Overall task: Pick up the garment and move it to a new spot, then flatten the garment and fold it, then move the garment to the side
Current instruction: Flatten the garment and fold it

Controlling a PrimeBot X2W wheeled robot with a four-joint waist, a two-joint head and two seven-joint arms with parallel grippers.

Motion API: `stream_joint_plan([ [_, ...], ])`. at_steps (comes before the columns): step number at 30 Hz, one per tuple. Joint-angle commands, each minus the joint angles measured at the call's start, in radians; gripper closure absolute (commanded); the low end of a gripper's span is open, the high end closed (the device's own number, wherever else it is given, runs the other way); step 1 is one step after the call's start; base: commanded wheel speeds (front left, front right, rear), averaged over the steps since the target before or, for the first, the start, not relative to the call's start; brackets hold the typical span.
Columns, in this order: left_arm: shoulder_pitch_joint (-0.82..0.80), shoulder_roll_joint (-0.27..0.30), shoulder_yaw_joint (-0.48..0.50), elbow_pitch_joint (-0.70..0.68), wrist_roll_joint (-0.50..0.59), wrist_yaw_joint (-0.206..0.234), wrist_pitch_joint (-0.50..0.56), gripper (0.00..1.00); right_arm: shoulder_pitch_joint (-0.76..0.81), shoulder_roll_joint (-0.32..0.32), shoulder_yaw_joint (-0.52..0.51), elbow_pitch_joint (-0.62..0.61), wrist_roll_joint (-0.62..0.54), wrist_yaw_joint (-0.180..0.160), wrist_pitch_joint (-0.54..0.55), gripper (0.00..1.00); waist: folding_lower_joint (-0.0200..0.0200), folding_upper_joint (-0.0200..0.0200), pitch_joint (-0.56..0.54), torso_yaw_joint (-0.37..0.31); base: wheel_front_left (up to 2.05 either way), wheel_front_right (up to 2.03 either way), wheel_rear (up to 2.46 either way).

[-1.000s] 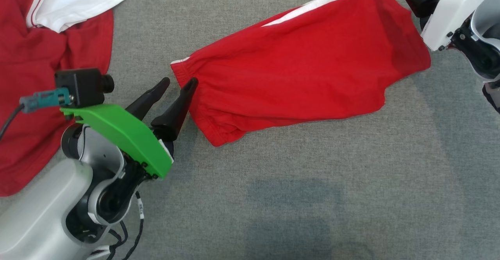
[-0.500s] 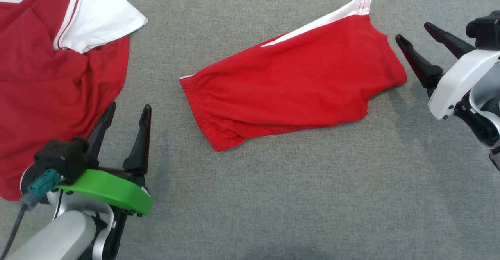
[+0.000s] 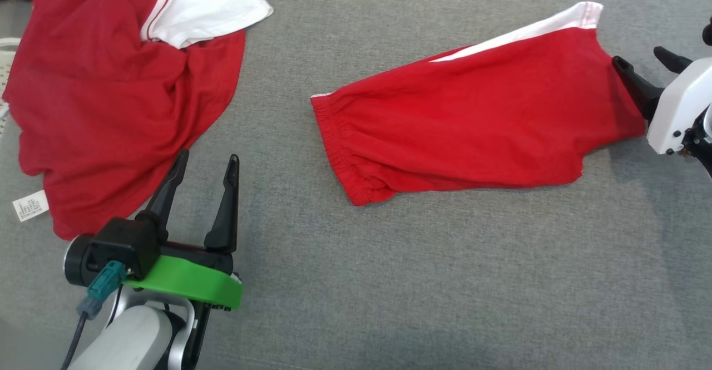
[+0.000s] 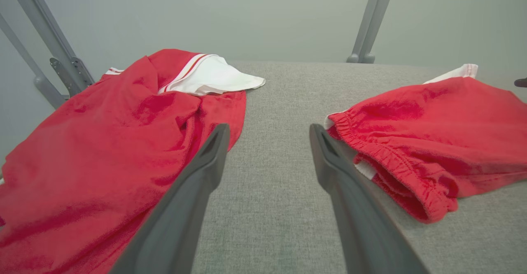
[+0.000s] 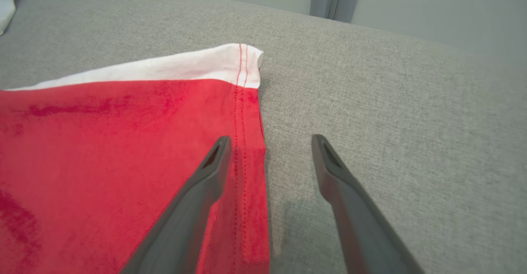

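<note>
Red shorts (image 3: pixel 473 119) lie folded lengthwise on the grey worktop (image 3: pixel 445 275), centre-right of the frame. Our left hand (image 3: pixel 208 156) and right hand (image 3: pixel 639 57) both gape, holding nothing. Folding looks underway; next we need to pinch their right end.

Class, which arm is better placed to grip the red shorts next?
Likely right: the right gripper is open at the shorts hem, one finger over it; the left gripper sits apart, beside the shirt.
</note>
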Motion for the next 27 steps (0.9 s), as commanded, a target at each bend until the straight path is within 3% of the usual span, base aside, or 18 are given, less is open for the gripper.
stream_joint_plan([
  [1,0.015,-0.017,0.013,0.009,0.010,-0.013,-0.003,0.00,-0.009,0.000,-0.006,0.013,0.003,0.000,0.010,0.00,0.0000,0.0022,0.024,0.044,0.00,0.00,0.00],
  [16,0.084,-0.135,0.143,0.111,0.109,-0.127,-0.003,0.00,0.045,0.032,-0.014,0.091,0.078,0.000,0.117,0.00,0.0000,0.0022,-0.001,0.075,0.00,0.00,0.00],
  [19,0.098,-0.151,0.162,0.125,0.120,-0.143,-0.003,0.00,0.066,0.063,-0.013,0.088,0.125,0.000,0.147,1.00,0.0000,0.0022,-0.014,0.066,0.00,0.00,0.00],
  [27,0.141,-0.160,0.210,0.157,0.144,-0.177,-0.003,0.00,0.093,0.084,0.004,0.010,0.207,0.000,0.114,1.00,0.0000,0.0022,-0.062,-0.011,0.00,0.00,0.00],
])
